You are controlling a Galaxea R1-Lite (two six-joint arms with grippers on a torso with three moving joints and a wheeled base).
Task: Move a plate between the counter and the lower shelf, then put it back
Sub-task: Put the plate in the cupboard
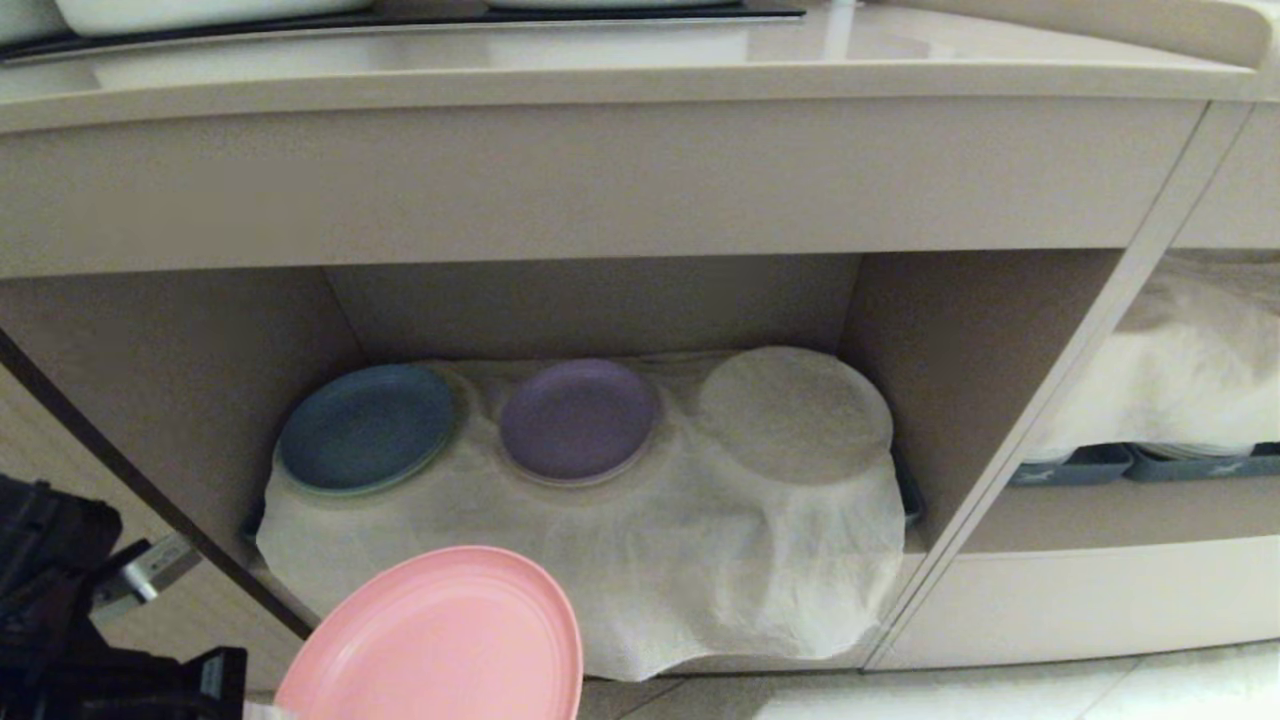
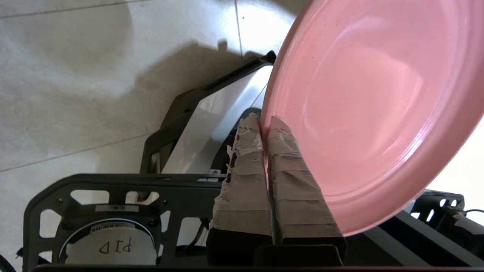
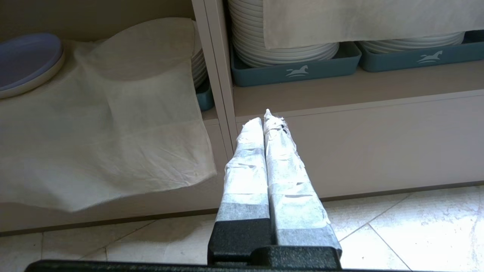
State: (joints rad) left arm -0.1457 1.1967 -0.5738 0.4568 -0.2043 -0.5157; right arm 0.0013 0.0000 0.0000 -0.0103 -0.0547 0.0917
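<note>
Left gripper (image 2: 266,124) pinches the plate (image 1: 440,640) by its rim, taped fingers (image 2: 287,166) closed tight on the edge; plate hangs low in front of the lower shelf (image 1: 590,300), outside it, below the white cloth (image 1: 620,560). Step in hand is probably carrying it in or out; direction cannot be told. To do it well: keep the plate level, clear the shelf's front edge and the purple plate (image 1: 578,418), avoid snagging the cloth. Right gripper (image 3: 266,121) is parked, pads together, empty. Left wrist view alone shows the rim pinch; head view alone shows the counter (image 1: 600,70).
</note>
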